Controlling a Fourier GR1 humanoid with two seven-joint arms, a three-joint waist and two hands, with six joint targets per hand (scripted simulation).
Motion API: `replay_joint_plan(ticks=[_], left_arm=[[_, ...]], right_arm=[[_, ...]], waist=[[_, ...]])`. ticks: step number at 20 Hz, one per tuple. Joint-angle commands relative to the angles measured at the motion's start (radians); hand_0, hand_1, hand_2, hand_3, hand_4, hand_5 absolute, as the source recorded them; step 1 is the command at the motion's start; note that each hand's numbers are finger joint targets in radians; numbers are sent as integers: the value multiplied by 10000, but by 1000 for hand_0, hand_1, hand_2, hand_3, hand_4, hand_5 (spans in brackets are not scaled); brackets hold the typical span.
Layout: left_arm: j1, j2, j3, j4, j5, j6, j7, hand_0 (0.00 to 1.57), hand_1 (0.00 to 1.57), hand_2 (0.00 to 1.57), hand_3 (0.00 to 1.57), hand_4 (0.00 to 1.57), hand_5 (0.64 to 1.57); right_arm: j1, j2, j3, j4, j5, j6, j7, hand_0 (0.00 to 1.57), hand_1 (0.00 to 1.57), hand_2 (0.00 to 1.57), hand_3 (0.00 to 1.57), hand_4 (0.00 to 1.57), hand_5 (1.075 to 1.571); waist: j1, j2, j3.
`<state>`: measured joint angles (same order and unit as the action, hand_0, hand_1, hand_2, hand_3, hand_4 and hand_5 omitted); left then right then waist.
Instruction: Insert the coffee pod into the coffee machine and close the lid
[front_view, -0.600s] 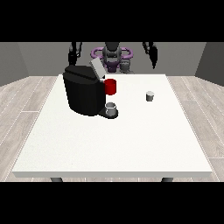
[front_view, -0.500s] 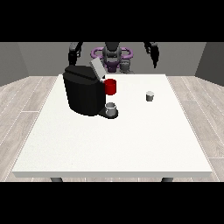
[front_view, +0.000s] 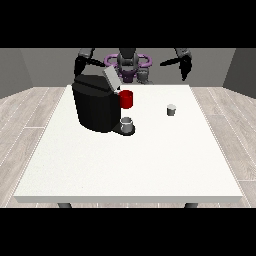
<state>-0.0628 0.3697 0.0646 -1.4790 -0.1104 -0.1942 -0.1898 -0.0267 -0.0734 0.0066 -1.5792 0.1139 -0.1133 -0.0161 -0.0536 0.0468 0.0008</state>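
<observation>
The black coffee machine (front_view: 95, 107) stands at the table's back left, with its grey lid (front_view: 111, 79) tilted up and open. A red part (front_view: 126, 99) sticks out at its front, and a small grey cup (front_view: 127, 125) sits below on the machine's base. The coffee pod (front_view: 171, 110), small and grey, stands upright on the table to the right of the machine. The hand at the view's right (front_view: 186, 67) hangs in the air beyond the table's far edge with straight fingers, holding nothing. Raised behind the machine's top, the hand at the view's left (front_view: 79, 65) is also apart from the pod.
The white table (front_view: 130, 170) stretches towards the camera from the machine and pod. The robot's torso (front_view: 128, 65) stands behind the table's far edge, between the two arms.
Both hands have drifted slightly outward and lower, the one at the view's right further to the right. The pod, machine and lid have not moved.
</observation>
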Motion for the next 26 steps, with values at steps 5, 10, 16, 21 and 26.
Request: replay_joint_plan(ticks=[5,10,16,21,26], left_arm=[[-1814,1251,414,1868,-882,-535,493,0,0,0,0,0,1571],[-3050,2168,738,3259,-1197,-1012,240,0,0,0,0,0,1571],[-3410,2262,267,4555,-2245,-1007,-257,0,0,0,0,0,1571],[-4211,2155,122,5568,-3022,-472,-323,0,0,0,0,0,1571],[-4870,1601,-14,6095,-3703,569,-584,488,488,724,486,0,1571]], right_arm=[[-572,243,563,-182,643,-249,53,0,0,0,0,0,1571],[-1554,305,566,-296,613,-196,471,0,0,0,0,0,1571],[-1610,191,365,35,590,-179,506,0,0,0,0,0,1571],[-2127,724,660,398,684,-586,765,0,0,0,0,0,1571],[-2161,455,634,1107,745,-604,263,0,0,0,0,0,1571]], waist=[[-853,750,-10],[-1288,1812,-13],[-1245,1953,-11],[-1118,2341,-10],[-1128,2502,-10]])
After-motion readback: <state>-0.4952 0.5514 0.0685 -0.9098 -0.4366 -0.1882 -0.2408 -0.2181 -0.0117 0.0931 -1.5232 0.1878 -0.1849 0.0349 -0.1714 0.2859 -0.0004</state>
